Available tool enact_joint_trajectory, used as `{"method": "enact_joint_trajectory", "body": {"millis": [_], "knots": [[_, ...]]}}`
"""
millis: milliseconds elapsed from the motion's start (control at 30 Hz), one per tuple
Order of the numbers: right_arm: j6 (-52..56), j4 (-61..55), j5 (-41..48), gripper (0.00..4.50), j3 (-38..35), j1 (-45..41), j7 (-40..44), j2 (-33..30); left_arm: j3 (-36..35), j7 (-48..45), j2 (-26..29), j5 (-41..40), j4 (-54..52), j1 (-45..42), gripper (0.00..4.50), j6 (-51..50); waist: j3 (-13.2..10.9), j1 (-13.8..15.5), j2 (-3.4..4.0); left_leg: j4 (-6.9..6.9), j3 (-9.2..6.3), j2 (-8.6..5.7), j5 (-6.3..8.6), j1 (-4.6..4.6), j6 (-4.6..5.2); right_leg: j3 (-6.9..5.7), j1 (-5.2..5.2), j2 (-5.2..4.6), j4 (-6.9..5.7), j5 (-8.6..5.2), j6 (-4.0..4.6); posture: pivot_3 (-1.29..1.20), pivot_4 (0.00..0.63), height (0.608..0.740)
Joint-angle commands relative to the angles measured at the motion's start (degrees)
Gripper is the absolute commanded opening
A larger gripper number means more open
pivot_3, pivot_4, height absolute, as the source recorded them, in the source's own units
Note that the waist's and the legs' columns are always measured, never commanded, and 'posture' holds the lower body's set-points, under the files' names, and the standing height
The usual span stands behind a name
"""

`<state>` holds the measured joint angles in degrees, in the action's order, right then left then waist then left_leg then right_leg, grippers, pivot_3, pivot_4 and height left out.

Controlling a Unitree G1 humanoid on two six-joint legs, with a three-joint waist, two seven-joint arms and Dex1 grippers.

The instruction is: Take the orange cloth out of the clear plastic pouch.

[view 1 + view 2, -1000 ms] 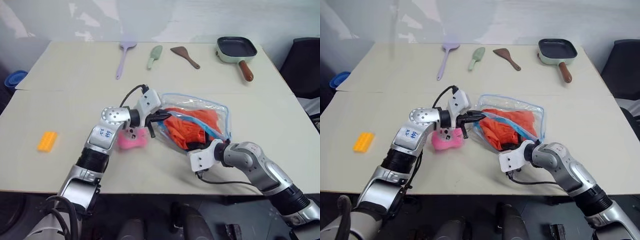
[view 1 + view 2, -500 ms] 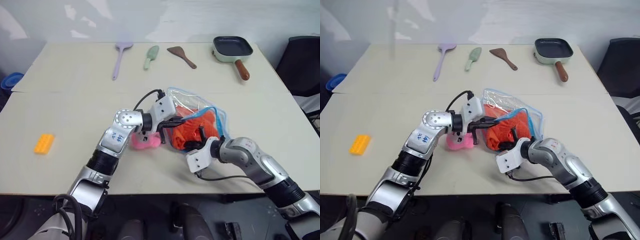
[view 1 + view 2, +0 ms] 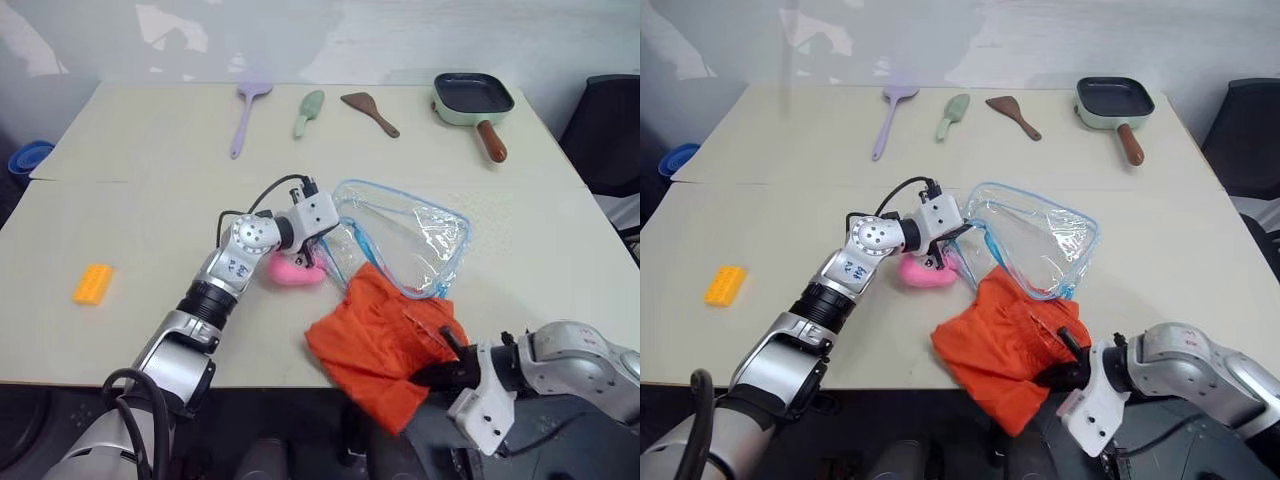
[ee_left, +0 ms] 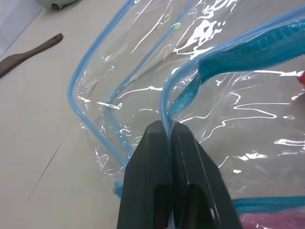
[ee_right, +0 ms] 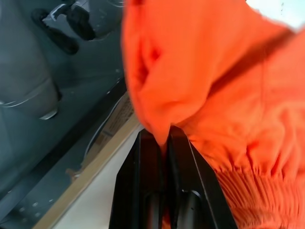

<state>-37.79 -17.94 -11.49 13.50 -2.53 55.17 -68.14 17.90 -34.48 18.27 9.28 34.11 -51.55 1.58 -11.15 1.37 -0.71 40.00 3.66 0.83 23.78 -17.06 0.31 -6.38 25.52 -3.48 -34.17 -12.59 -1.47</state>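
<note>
Across the cream bench [image 3: 120, 215], seen from the head views, one clear plastic pouch [image 3: 405, 235] lies empty near the middle, with a pale wall behind. One orange cloth [image 3: 380, 340] is draped over the near edge of the bench, just beside the pouch. One pink plush toy [image 3: 292, 270], one orange-yellow block [image 3: 93, 283], three utensils [image 3: 248, 115] and one pan [image 3: 473, 100] are counted.

From the left wrist view, the left claw [image 4: 167, 128] is seen clamped on the pouch's blue rim, its fingers pressed together.

From the right wrist view, the right claw [image 5: 162, 140] is seen pinched tight on a fold of the cloth, over the bench edge.
</note>
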Motion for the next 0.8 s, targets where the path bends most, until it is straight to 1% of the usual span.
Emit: {"method": "enact_joint_trajectory", "body": {"millis": [33,200,300,367,433,467,533,600,700,800], "knots": [[-1.58,1.92,1.90,0.04,-7.25,4.12,-0.76,-4.02,-2.08,1.38,4.36,2.19,1.57,-0.84,0.00,1.29,0.00,0.02,0.00,0.00,0.01,0.00,0.00,0.00,0.00,0.01,0.00,-0.01,0.00,0.00,0.00,0.00,0.150,0.740],[-3.19,9.23,2.27,0.04,-18.26,11.77,-2.99,-6.11,-2.97,-0.58,9.21,1.86,1.11,0.45,0.00,3.33,0.00,-0.11,0.01,-0.03,0.06,0.04,0.00,0.06,-0.01,0.06,0.00,0.02,-0.01,0.01,0.03,0.00,0.150,0.740],[-3.16,15.90,1.03,0.04,-24.98,14.23,-5.48,-5.58,-3.55,-4.69,11.01,-0.18,-1.53,2.53,0.00,4.85,0.00,-0.04,0.01,-0.03,0.11,0.02,0.01,0.05,-0.01,0.09,0.00,0.02,0.00,0.01,0.03,0.00,0.150,0.740],[0.76,21.24,1.96,0.04,-28.66,13.85,-8.23,-3.64,-3.30,-9.48,11.78,-2.50,-6.05,5.57,0.00,5.86,0.00,-0.08,0.01,-0.03,0.14,0.02,0.01,0.05,-0.01,0.12,0.00,0.02,0.02,0.02,0.03,0.00,0.150,0.740],[5.33,26.30,2.61,0.04,-31.25,12.33,-11.85,-1.22,-3.09,-11.86,12.10,-3.41,-10.21,8.24,0.00,5.19,0.00,0.01,0.01,-0.04,0.12,0.04,0.01,0.05,-0.02,0.11,0.00,0.02,0.01,0.01,0.03,0.00,0.150,0.740],[8.00,27.91,2.08,0.04,-32.08,11.49,-13.68,-0.11,-3.09,-12.63,12.08,-3.77,-11.94,9.26,0.00,4.60,0.00,0.02,0.02,-0.04,0.12,0.05,0.01,0.05,-0.03,0.11,0.01,0.02,0.01,0.02,0.04,0.00,0.150,0.740],[12.09,30.09,-1.89,0.04,-32.79,9.64,-19.09,1.88,-2.83,-15.15,11.91,-5.24,-15.74,11.41,0.00,3.45,0.00,0.01,0.03,-0.04,0.12,0.04,0.01,0.04,-0.03,0.13,0.01,0.01,0.02,0.02,0.04,0.00,0.150,0.740],[14.84,28.76,-3.82,0.04,-32.34,9.06,-21.84,3.95,-2.43,-17.27,11.91,-6.16,-18.78,12.97,0.00,2.46,0.01,0.00,0.15,-0.04,0.14,0.04,0.01,0.03,-0.03,0.15,0.02,0.01,0.01,0.02,0.04,0.00,0.150,0.740],[21.77,22.74,-1.27,0.04,-29.95,8.04,-22.26,10.00,-1.50,-21.26,12.01,-7.77,-22.99,15.01,0.00,1.53,0.03,-0.23,0.19,-0.06,0.14,0.08,0.03,0.04,-0.06,0.17,0.03,0.06,0.01,0.01,0.05,0.00,0.150,0.740],[26.75,20.20,1.34,0.04,-27.99,6.09,-22.51,16.12,-1.34,-23.49,11.61,-9.04,-25.57,15.80,0.00,0.78,0.03,-0.32,0.32,-0.04,0.16,0.08,0.03,0.05,-0.08,0.21,0.03,0.07,-0.03,0.01,0.05,0.00,0.150,0.740]]}}
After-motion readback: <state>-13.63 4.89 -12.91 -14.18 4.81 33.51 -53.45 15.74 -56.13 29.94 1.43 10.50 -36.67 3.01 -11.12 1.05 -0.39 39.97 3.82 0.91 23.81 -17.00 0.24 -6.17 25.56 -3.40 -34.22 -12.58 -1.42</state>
